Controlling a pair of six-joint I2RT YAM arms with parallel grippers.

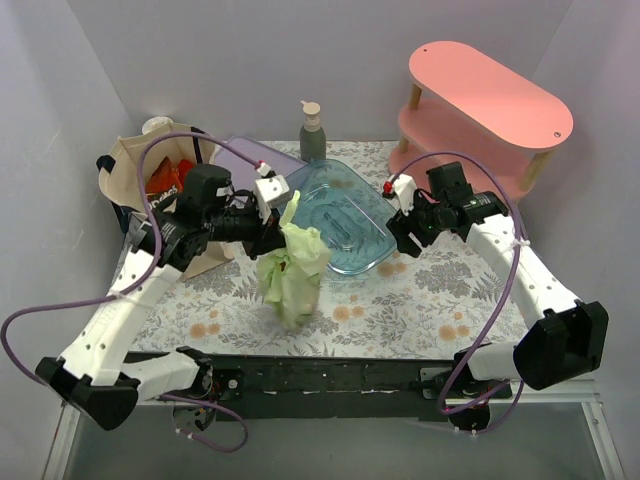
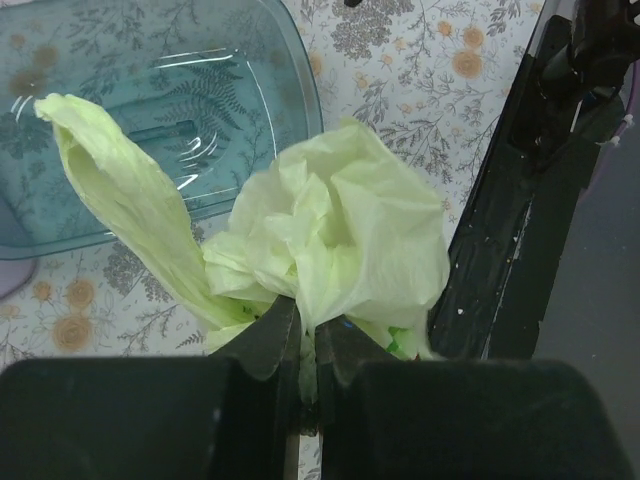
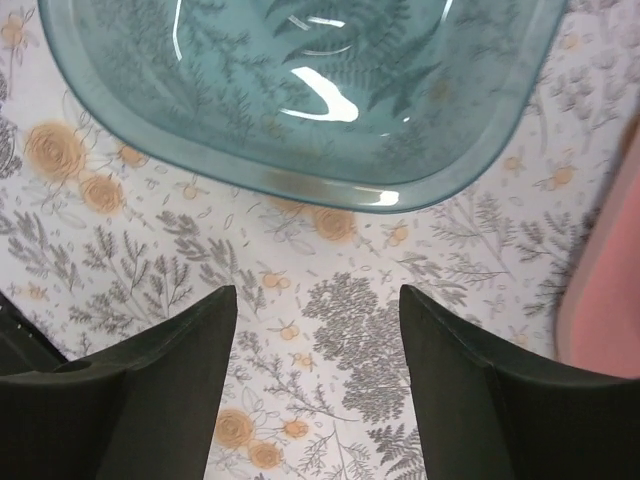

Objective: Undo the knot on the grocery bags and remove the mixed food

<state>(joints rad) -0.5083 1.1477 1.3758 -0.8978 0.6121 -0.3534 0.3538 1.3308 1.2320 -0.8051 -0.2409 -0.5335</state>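
1. Left gripper (image 2: 305, 335): jaws pressed together, pinching the bunched top of the green bag (image 1: 295, 270).
2. The bag hangs below it, mid-worktop toward the near edge, just beside the blue tray (image 1: 350, 225). Can't tell if its bottom touches the worktop (image 1: 420, 295).
3. One handle strip (image 2: 120, 190) sticks up loose. Can't tell whether the handles are tied.
4. Right gripper (image 3: 318, 340): jaws spread, holding nothing, over the worktop just beside the tray's rim.
5. Tote (image 1: 125, 165) in the far-left corner, red-orange packets (image 1: 165, 180) inside.
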